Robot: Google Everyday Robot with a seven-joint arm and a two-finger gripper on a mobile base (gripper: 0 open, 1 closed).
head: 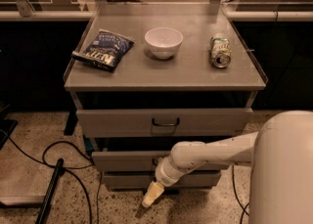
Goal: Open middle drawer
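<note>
Low in front of the cabinet (pixel 83 78), near the floor, the gripper (pixel 151 194) hangs at the end of the pale arm (pixel 210 153), its cream tip angled down and to the left. It sits below the middle drawer (pixel 124 161) and in front of the bottom drawer (pixel 122 179), holding nothing I can make out; whether it is spread or pressed together I cannot tell.

The middle drawer is the second of three grey fronts, under the taller top drawer (pixel 117 122). Its small dark handle (pixel 155 162) is at the centre and mostly hidden behind the arm's wrist. The drawer looks slightly open.

As a metal drawer it should be stiff and fairly heavy to start moving, then slide on its runners. The flat front offers no purchase, so the loop handle is the only place to hold. A hook or pinch around that loop, followed by a straight pull outward, seems the sound approach; a skewed pull could make it bind.

On the cabinet top sit a chip bag (pixel 103 49), a white bowl (pixel 164 42) and a can (pixel 220 51) on its side, well apart, so a sharp tug might roll the can
</note>
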